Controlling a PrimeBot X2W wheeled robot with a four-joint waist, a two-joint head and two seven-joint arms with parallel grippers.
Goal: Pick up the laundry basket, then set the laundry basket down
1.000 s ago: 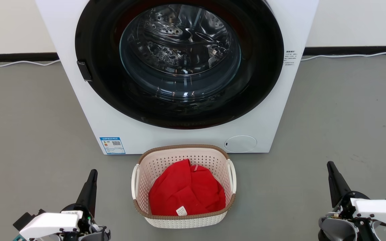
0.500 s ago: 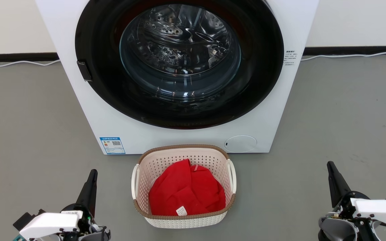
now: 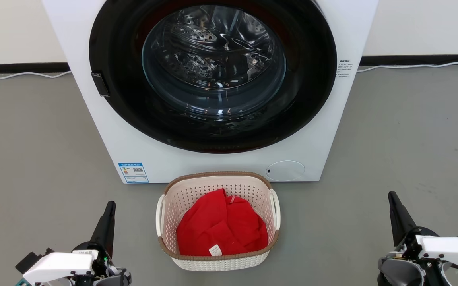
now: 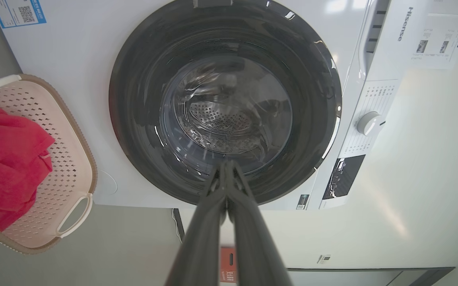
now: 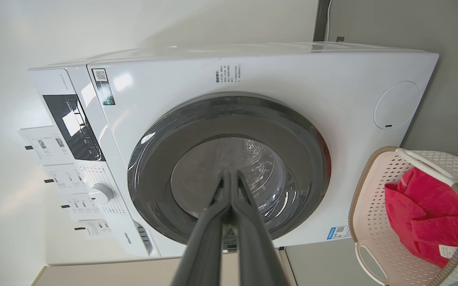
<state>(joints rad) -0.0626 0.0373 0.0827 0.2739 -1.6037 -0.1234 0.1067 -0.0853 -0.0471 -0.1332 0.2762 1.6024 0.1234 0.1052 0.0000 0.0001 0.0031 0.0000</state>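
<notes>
Left gripper (image 3: 110,205) and right gripper (image 3: 392,198) are both pinched together, holding nothing, well apart either side of the laundry basket (image 3: 217,186) on the grey floor (image 3: 34,159). Red cloth (image 3: 221,226) hides its bottom. Washing machine (image 3: 320,131) sits right behind, top cut off.

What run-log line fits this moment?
cream perforated plastic laundry basket: on floor, untouched | left gripper: shut | right gripper: shut

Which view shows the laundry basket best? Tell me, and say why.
The head view: the whole laundry basket, rim and red cloth inside, sits centred. The left wrist view cuts it off at the left edge; the right wrist view crops it at the lower right.
</notes>
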